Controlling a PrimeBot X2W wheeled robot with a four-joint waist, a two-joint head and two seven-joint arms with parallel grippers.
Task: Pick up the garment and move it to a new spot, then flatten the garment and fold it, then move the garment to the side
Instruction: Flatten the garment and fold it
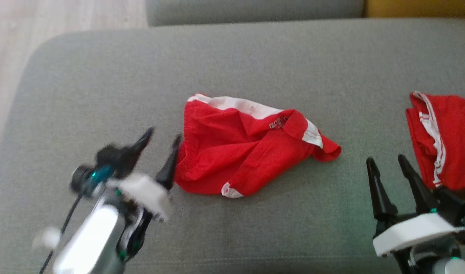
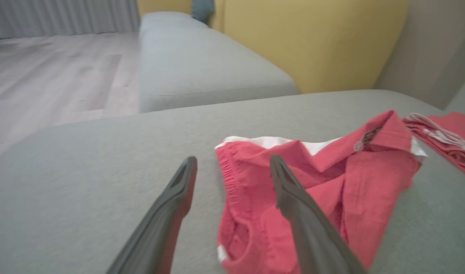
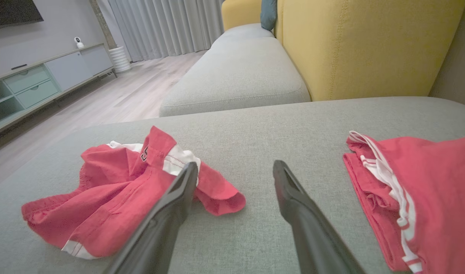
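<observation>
— How is the left gripper (image 1: 163,135) built?
— Two long tapering black fingers (image 1: 167,167), white mount (image 1: 146,193), teal accents, a thin black cable (image 1: 66,222) beside its silvery forearm (image 1: 89,239).
— And the right gripper (image 1: 385,159)?
— Identical make.

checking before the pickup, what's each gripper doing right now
left gripper: open, holding nothing, at the edge of the crumpled red garment
right gripper: open, holding nothing

Blurred left gripper (image 1: 164,135), second red garment (image 1: 449,133) cut off at right edge, garment (image 1: 240,152) label unreadable
</observation>
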